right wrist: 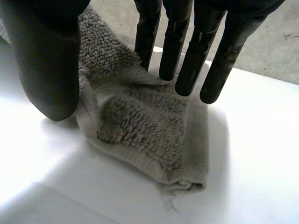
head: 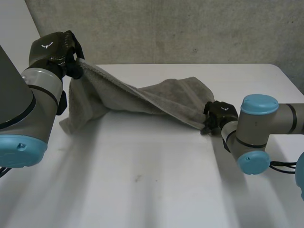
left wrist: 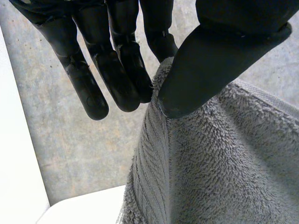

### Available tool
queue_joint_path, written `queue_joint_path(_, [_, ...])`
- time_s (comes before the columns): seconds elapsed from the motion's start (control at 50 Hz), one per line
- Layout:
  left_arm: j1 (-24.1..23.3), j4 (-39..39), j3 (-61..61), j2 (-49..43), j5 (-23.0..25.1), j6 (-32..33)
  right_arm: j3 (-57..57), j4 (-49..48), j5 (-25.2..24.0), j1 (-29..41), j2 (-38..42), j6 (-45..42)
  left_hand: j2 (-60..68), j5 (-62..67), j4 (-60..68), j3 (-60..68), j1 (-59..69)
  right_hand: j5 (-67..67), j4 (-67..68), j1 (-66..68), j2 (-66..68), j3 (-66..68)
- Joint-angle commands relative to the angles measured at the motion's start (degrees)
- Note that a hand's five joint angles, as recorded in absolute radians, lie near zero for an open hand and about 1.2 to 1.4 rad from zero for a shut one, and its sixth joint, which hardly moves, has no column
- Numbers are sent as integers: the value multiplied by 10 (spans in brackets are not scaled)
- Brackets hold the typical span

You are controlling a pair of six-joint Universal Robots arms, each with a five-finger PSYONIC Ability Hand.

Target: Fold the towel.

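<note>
Stretching across the white desk [head: 142, 185] from its far left corner toward its right edge, one grey terry towel [head: 166, 97] sags, folds hiding its layers. The left hand [head: 54, 50] pinches a raised corner between thumb and fingers. The right hand [head: 219, 114] is open at the opposite end, low, fingers straight.

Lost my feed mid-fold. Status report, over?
Left hand pinching towel end, raised. Right hand open at other end, low at table. Towel slung between, not yet folded. Nothing in the way.

White table [head: 142, 199], a small dark speck [head: 137, 179] on its surface, grey concrete wall [head: 190, 28] behind it
</note>
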Motion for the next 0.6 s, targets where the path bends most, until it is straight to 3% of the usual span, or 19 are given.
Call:
queue_joint_path(0.02, [1, 0, -10, 0, 1, -1, -4, 1, 0, -20, -8, -8, 102, 108, 102, 103, 113, 12, 10, 3, 3, 7])
queue_joint_path(0.14, [4, 0, -15, 1, 2, 0, -5, 0, -4, -31, -18, -12, 102, 108, 102, 103, 113, 7, 5, -2, -2, 2])
queue_joint_path(0.34, [8, 0, -16, 0, 1, -1, -11, 8, -8, -44, -25, -14, 102, 108, 102, 103, 113, -163, -165, -171, -172, -168])
queue_joint_path(0.6, [9, 0, -20, 0, 2, 0, -1, 24, -13, -54, -18, -36, 102, 108, 102, 103, 113, -30, -32, -39, -39, -35])
